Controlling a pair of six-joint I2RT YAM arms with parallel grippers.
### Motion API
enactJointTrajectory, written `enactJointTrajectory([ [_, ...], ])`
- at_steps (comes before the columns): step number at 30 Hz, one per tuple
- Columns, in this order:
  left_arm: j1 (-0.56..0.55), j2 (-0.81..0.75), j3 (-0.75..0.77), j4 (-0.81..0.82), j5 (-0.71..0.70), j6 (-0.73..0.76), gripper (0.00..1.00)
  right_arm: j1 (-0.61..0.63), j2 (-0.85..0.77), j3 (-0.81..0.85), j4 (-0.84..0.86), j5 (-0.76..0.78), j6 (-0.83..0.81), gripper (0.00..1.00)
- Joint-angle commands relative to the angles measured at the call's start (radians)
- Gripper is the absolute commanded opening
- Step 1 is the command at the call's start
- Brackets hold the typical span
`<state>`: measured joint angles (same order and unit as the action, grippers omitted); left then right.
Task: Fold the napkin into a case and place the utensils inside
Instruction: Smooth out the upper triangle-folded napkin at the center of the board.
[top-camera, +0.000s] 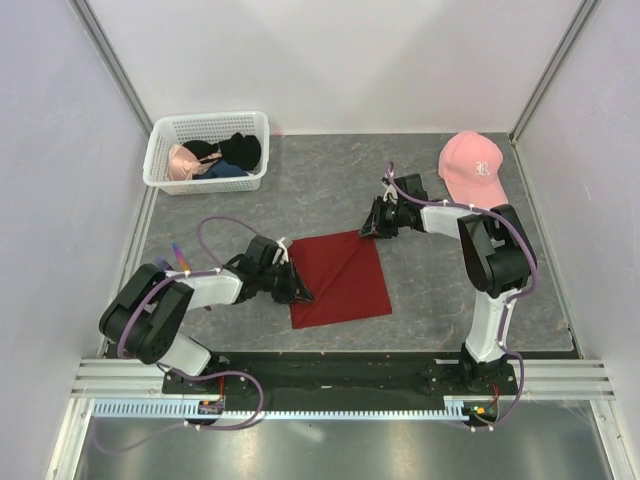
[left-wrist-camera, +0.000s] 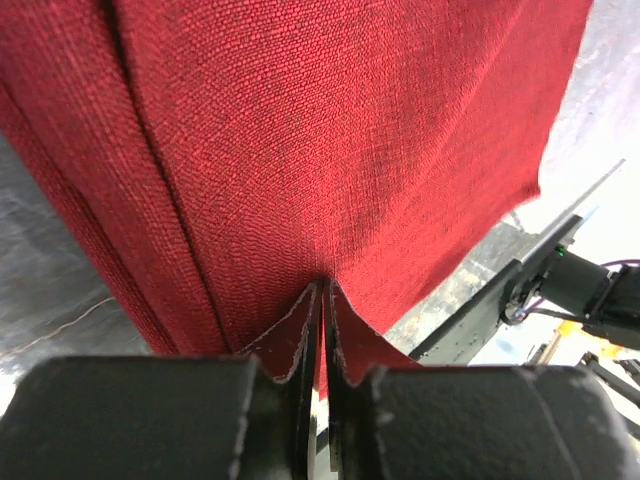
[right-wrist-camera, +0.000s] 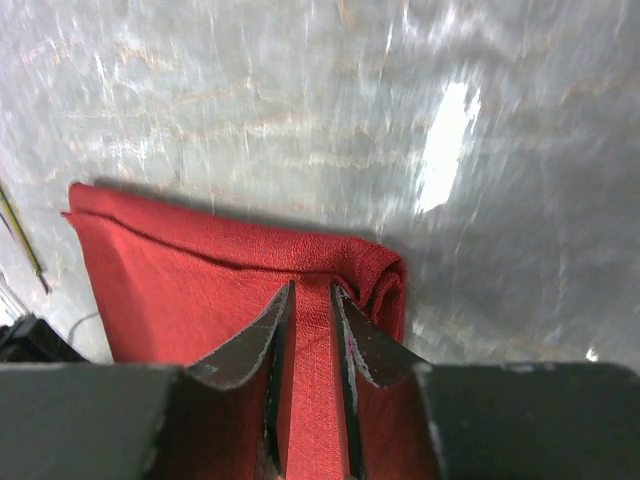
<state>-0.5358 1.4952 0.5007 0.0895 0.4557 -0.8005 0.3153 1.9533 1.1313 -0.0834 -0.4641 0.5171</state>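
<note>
Nearest the arm bases, the left fingers (left-wrist-camera: 295, 345) are pressed almost together on the near left part of the napkin (top-camera: 345, 280). The left wrist view shows the red cloth rising straight out of the narrow slit between them, so they are pinching it. The napkin lies flat on the bench (top-camera: 330, 180) between the two arms, roughly square. A crease runs diagonally from its far right corner towards the near left, and stacked edges in the left wrist view suggest it is already doubled.

At that far right corner, the right fingers (right-wrist-camera: 250, 345) stand a little wider, with a band of cloth running up between them. They are part open at a rolled, thickened corner.

The step in hand looks like the next fold towards a narrow case. Once both arms hold the cloth, it will go best if they rise together and only just clear the bench. The span between them should stay lightly taut so the lower layer does not drag. The edge should be carried across until it lines up with the opposite one, and each grip let go only once the cloth lies flat. The bunched far corner may spring open.

Some small coloured sticks (top-camera: 180, 257) beside the left arm are too small to identify. Farther back are a white basket (top-camera: 210, 117) of garments and a pink cap (top-camera: 472, 165), both well apart from the work.
</note>
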Motion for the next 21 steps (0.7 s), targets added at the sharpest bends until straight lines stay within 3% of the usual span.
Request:
enactJointTrajectory([
  [1, -0.001, 0.004, -0.053, 0.076, -0.006, 0.046, 0.10, -0.016, 0.044, 0.053, 0.011, 0.013, -0.060, 0.27],
  [10, -0.001, -0.248, -0.034, -0.056, 0.047, 0.012, 0.17, -0.013, -0.114, 0.087, -0.105, 0.068, -0.095, 0.33],
  [13, 0.008, -0.373, 0.001, -0.166, 0.028, 0.003, 0.18, 0.017, -0.180, 0.114, -0.199, 0.161, -0.133, 0.43],
  [16, 0.033, -0.508, 0.054, -0.325, -0.072, 0.024, 0.21, 0.094, -0.247, 0.128, -0.304, 0.282, -0.161, 0.57],
  [18, 0.068, -0.556, 0.096, -0.414, -0.187, 0.041, 0.23, 0.175, -0.289, 0.122, -0.325, 0.317, -0.160, 0.60],
  [21, 0.176, -0.608, 0.134, -0.522, -0.236, 0.061, 0.24, 0.295, -0.323, 0.097, -0.326, 0.370, -0.111, 0.62],
])
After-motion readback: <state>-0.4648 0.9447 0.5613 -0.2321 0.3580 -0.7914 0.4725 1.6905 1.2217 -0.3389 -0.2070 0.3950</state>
